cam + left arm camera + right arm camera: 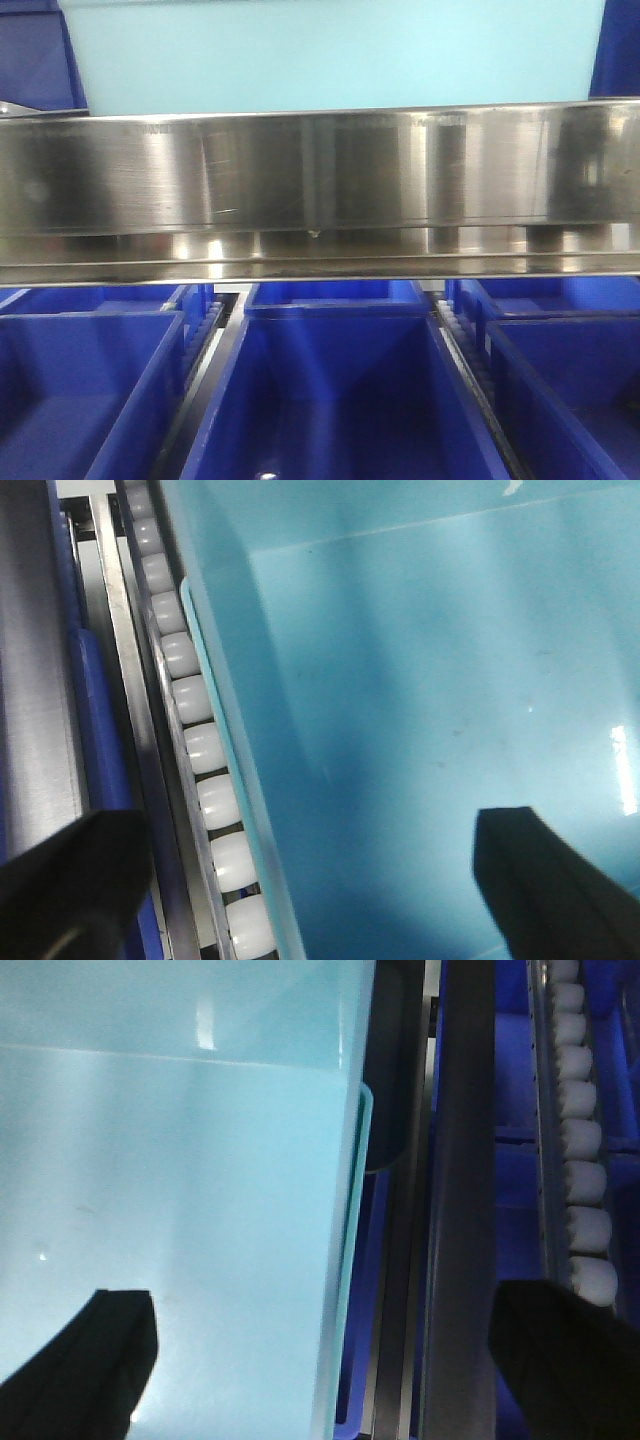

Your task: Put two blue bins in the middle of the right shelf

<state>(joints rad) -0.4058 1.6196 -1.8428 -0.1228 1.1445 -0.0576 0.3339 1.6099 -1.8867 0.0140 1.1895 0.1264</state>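
**Straddling the pale bin at the steel-fronted tier**

Filling the front view from side to side, the stainless rail marks the right shelf middle. The pale blue bin shows just above and behind it, so it appears to stand on that tier or very close over it. Whether its base is fully down on the track cannot be told. Only this one pale bin is visible, and nothing shows a second.

Below the rail, the dark blue bins sit in their own lanes, well apart from the pale one.

The arms come at the bin from either side, which suits a wide, smooth-walled box with a rim lip. One side wall for each gripper keeps it level as it goes over the rail.

A row of white rollers runs just beside the bin's left wall, probably there to let bins slide back along the shelf.

The left gripper points down with its jaws wide apart, one finger inside the bin and one outside, over the rack edge. The right gripper mirrors it on the right wall. Neither pinches the plastic, so I judge this to be a release or a grasp not yet made.
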